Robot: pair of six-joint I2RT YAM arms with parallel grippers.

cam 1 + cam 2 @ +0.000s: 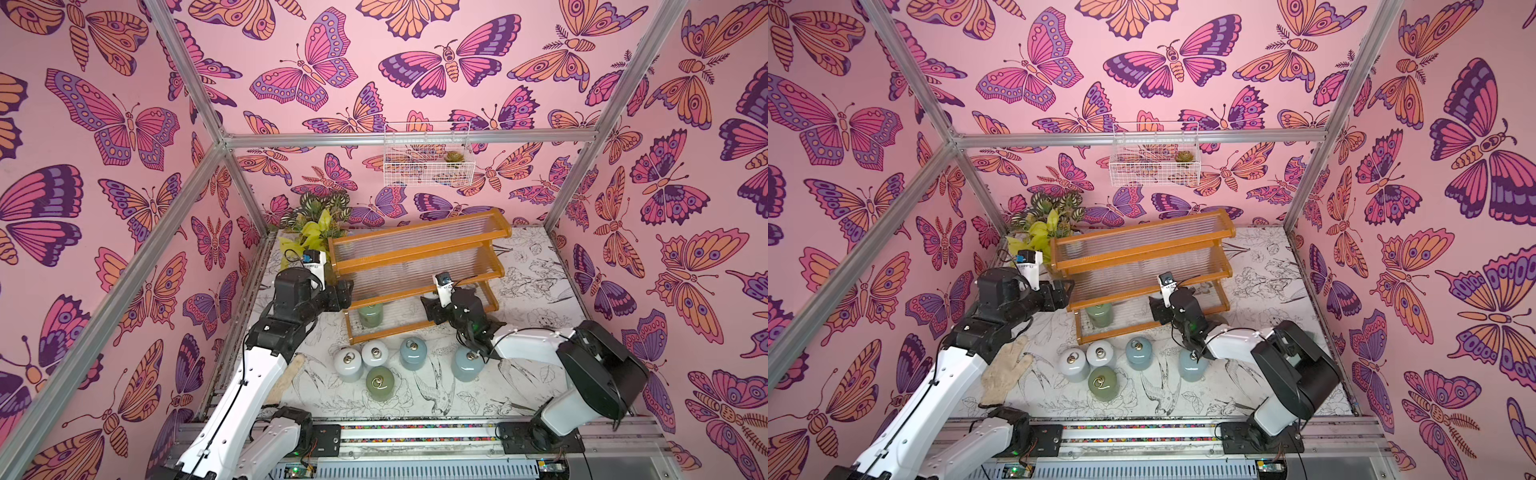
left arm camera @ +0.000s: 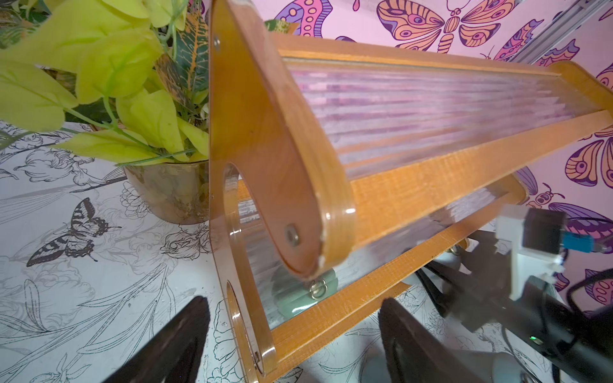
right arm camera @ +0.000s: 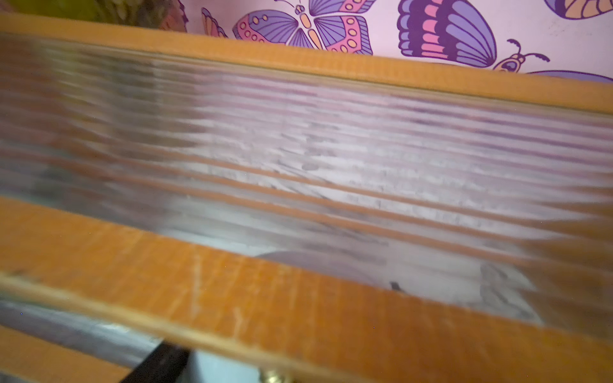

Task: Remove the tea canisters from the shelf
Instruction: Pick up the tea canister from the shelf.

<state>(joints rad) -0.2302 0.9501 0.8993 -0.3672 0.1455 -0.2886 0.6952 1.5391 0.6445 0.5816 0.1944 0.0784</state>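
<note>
The left gripper [image 2: 295,303] is released. Its two black fingers [image 2: 179,338] are spread wide and clasp nothing, and the lower end corner of the shelf [image 1: 415,266] shows between them in the left wrist view. The gripper hovers at the shelf's left end, level with the middle tier. On the bottom tier, near the left end, one green canister [image 1: 370,314] stands upright with its gold ring on top.

The right gripper [image 1: 431,309] is over the right part of the same tier. The right wrist view shows only one black finger [image 3: 156,364], just beside a pale canister [image 3: 220,369] with a gold ring. The shelf's front rail hides the rest, so I cannot tell whether this canister is grasped or free.

Five more canisters stand upright on the table [image 1: 519,386] in front of the shelf:
- Two white canisters [image 1: 348,365] [image 1: 375,353] stand touching each other.
- Two blue canisters [image 1: 413,353] [image 1: 468,363] stand apart, the right one close under the right arm.
- A second green canister [image 1: 379,384] stands nearest the rail, just in front of the white pair.

That makes seven canisters counted in all.

Farther out, one pale glove [image 1: 1005,374] lies flat on the table beside the left arm. One plant [image 1: 316,220] stands behind the shelf's left end, its pot [image 2: 172,192] near the side panel. One wire basket [image 1: 428,156] hangs on the back wall and holds one small succulent [image 1: 454,157].
</note>
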